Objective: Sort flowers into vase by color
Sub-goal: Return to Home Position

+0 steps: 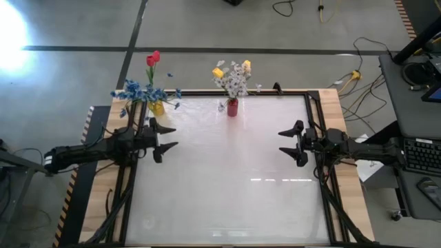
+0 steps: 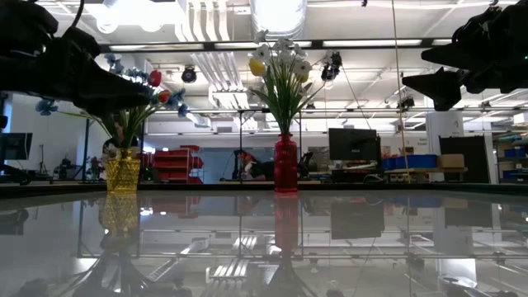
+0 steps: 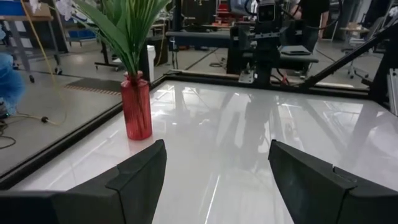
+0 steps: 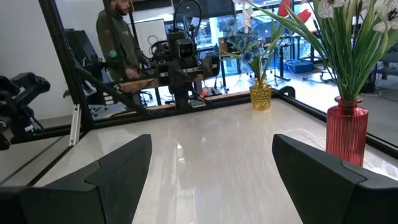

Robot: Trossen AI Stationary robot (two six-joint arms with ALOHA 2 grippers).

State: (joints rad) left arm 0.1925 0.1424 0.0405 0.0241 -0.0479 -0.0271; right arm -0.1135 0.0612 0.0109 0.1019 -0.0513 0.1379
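A yellow vase (image 1: 157, 107) stands at the table's far left corner with blue flower clusters (image 1: 138, 91) and a red tulip (image 1: 152, 59) in it. A red vase (image 1: 233, 107) stands at the middle of the far edge, holding white sprays (image 1: 236, 83) and yellow tulip heads (image 1: 218, 71). Both vases also show in the low view, the yellow vase (image 2: 122, 174) and the red vase (image 2: 285, 163). My left gripper (image 1: 169, 138) is open and empty above the table's left side. My right gripper (image 1: 286, 142) is open and empty above the right side.
The white glossy table top (image 1: 227, 186) lies bare between the arms, inside a dark frame (image 1: 131, 172). A person (image 4: 121, 46) stands beyond the table's left side in the right wrist view. Cables and a desk (image 1: 413, 83) lie off the table's right.
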